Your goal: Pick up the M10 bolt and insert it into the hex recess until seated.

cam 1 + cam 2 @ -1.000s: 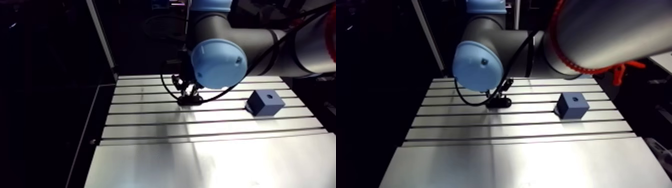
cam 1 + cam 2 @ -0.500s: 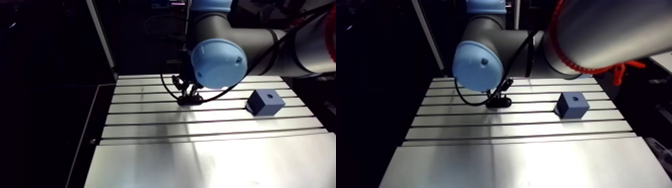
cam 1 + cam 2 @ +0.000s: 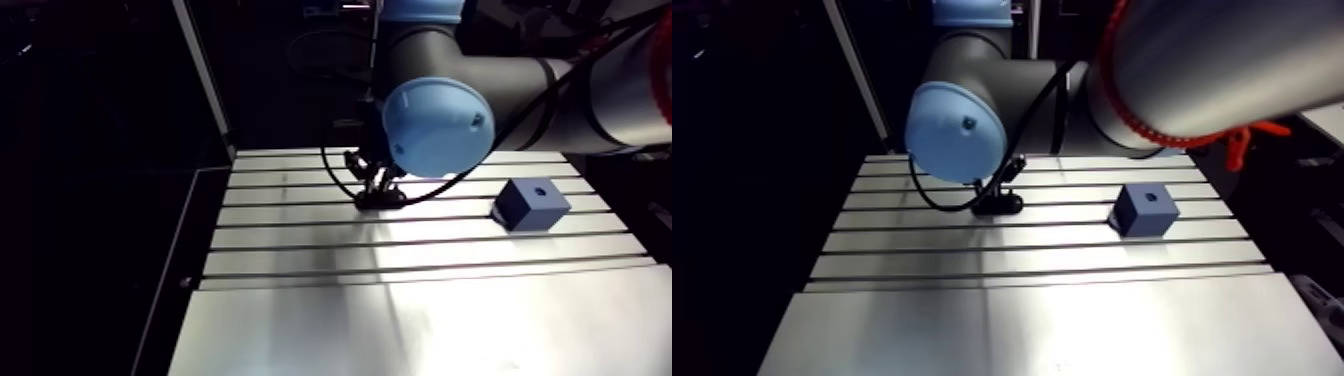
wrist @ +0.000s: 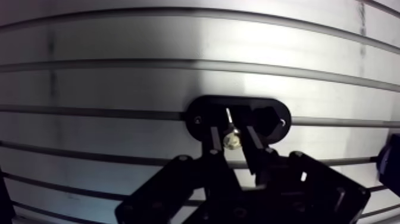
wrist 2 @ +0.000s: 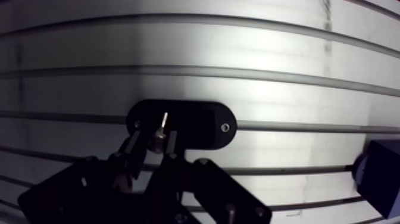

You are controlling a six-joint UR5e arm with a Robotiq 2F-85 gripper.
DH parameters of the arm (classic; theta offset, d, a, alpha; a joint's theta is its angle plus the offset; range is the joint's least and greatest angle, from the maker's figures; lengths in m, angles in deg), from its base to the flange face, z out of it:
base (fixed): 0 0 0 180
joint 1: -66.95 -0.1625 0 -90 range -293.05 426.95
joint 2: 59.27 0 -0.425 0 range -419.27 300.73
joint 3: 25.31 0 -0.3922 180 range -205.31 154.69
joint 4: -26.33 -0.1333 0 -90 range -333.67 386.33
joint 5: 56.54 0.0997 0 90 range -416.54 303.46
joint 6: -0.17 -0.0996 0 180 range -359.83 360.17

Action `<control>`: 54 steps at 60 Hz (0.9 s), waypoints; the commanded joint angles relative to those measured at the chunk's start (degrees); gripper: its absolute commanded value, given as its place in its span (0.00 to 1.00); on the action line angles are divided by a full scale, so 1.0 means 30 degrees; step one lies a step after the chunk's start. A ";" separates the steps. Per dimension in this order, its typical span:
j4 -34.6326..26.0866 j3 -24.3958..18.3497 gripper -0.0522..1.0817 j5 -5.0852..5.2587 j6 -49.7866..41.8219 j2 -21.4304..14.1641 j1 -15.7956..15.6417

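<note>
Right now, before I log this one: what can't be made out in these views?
Bolt: wrist view shows only its pale top; the rest is lost in the black holder.
Blue block: cut off by the wrist view's edge; in the arm view its recess is too small to tell the shape.
Pincer: in the arm view, partly behind the light-blue joint cap and dark.

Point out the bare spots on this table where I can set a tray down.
Biggest: the smooth near part of the table, nearer the camera than the last slot. Also bare: the slotted rows between the black holder and the blue block. Crowded: at the holder, where the claw is down.
</note>
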 commanded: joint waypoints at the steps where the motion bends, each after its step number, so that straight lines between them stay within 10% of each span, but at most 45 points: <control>1: 0.0001 0.0000 0.65 0.0018 -0.0001 0.0017 -0.0001; 54: 0.0001 0.0000 0.74 0.0047 -0.0001 -0.0065 0.0000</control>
